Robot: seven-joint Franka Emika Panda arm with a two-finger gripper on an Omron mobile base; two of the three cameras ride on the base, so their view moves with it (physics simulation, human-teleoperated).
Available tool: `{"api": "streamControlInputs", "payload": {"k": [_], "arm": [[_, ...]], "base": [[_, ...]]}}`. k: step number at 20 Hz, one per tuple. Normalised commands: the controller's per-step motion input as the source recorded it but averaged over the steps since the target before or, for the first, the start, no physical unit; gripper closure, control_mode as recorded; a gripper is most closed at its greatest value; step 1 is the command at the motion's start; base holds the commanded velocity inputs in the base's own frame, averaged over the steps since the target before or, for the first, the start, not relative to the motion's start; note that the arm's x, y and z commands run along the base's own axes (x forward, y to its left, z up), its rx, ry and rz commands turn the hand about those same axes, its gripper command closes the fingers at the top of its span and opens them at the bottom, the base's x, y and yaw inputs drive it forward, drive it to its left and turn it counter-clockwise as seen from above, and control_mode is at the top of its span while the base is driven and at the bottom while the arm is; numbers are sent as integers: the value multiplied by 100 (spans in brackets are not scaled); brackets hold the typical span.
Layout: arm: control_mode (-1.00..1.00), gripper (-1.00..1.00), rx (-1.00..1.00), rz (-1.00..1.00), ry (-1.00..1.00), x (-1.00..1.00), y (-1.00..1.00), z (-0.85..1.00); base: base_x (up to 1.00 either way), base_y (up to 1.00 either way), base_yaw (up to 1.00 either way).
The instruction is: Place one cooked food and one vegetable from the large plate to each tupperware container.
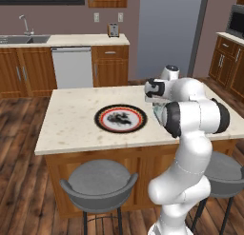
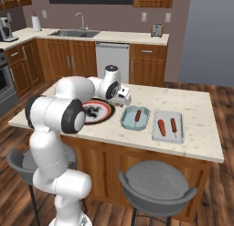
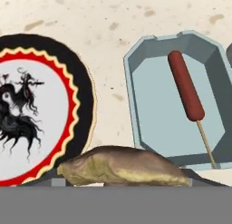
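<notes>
Tupperware tub [image 3: 181, 114], translucent pale blue-grey, is holding one corn dog [image 3: 186, 85]; gripper [image 3: 124, 180] is clasping a lumpy brown-yellow vegetable [image 3: 122, 167].

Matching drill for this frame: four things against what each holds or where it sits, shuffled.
1 large plate
2 tub beside plate
3 outer tub
4 brown vegetable

A one corn dog
B at the claw tips
C bare of food
D second corn dog plus carrot

Pairs: 1-C, 2-A, 3-D, 4-B
</notes>
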Motion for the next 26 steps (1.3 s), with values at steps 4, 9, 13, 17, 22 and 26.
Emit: {"api": "streamControlInputs", "payload": {"k": [4, 9, 13, 17, 22, 26], "arm": [[-100, 100, 0, -1, 19, 23, -57, -30], [-100, 100, 0, 0, 9, 45, -22, -32], [-100, 100, 0, 0, 9, 44, -24, -39], [-100, 100, 0, 0, 13, 42, -32, -42], [-100, 100, 0, 0, 10, 51, -17, -37], [-100, 100, -1, 0, 8, 43, 5, -39]], "base": [[0, 0, 0], [0, 0, 0], [0, 0, 0], [0, 0, 0], [0, 0, 0], [0, 0, 0]]}}
